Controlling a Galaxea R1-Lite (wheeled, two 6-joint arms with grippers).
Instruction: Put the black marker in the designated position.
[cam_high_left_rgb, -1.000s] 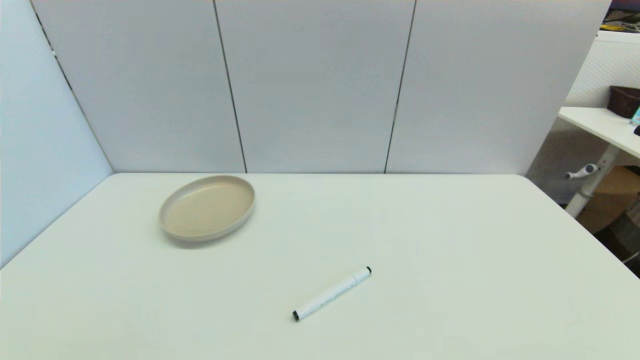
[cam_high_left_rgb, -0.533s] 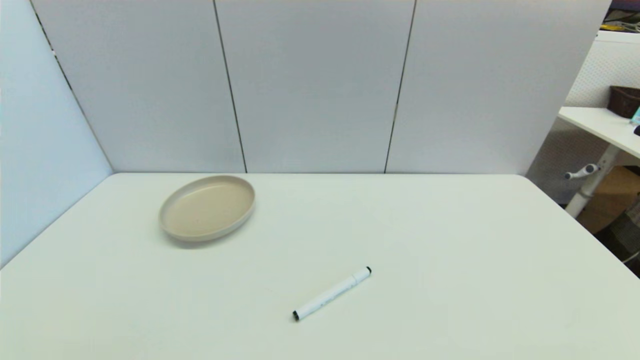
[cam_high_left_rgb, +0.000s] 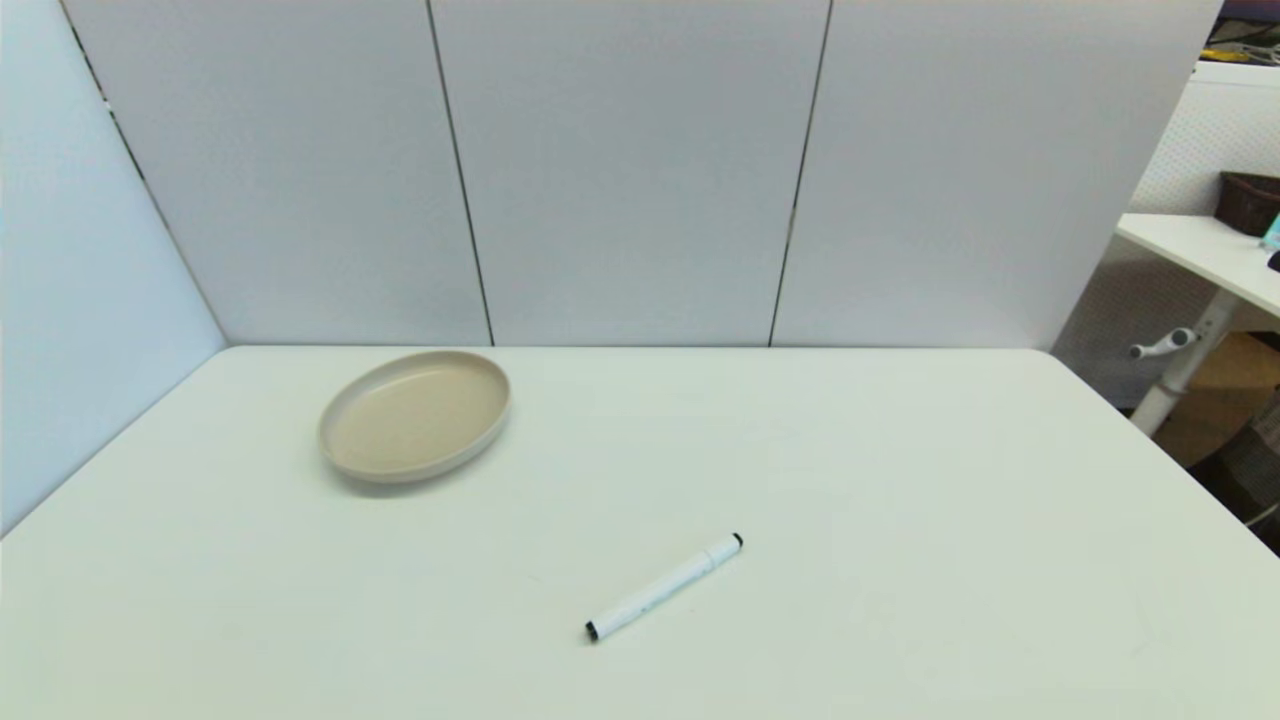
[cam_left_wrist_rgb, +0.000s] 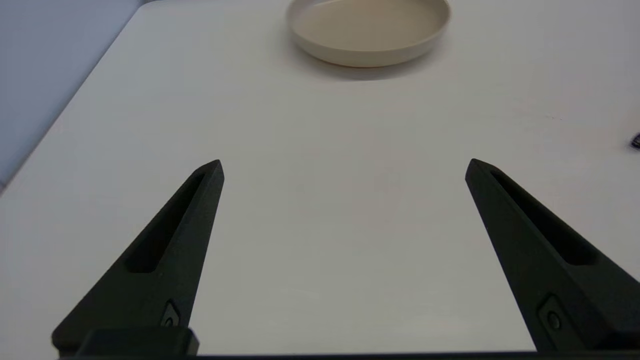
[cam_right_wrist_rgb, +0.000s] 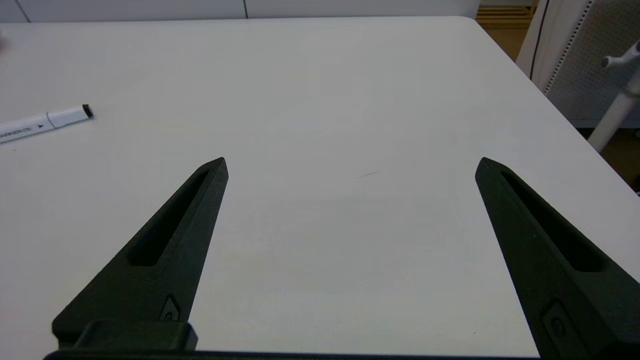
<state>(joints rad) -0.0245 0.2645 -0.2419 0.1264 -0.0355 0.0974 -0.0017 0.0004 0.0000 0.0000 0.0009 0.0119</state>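
Black marker (cam_high_left_rgb: 663, 588) flat on table (cam_high_left_rgb: 900, 500), barrel reads "MARKER" | left gripper (cam_left_wrist_rgb: 344, 167), right gripper (cam_right_wrist_rgb: 351, 165): fingers apart, empty

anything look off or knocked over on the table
Nothing stands out. The black marker lies flat and diagonal on the white table, intact, apart from the empty beige plate, which sits level. Nothing is spilled or damaged.
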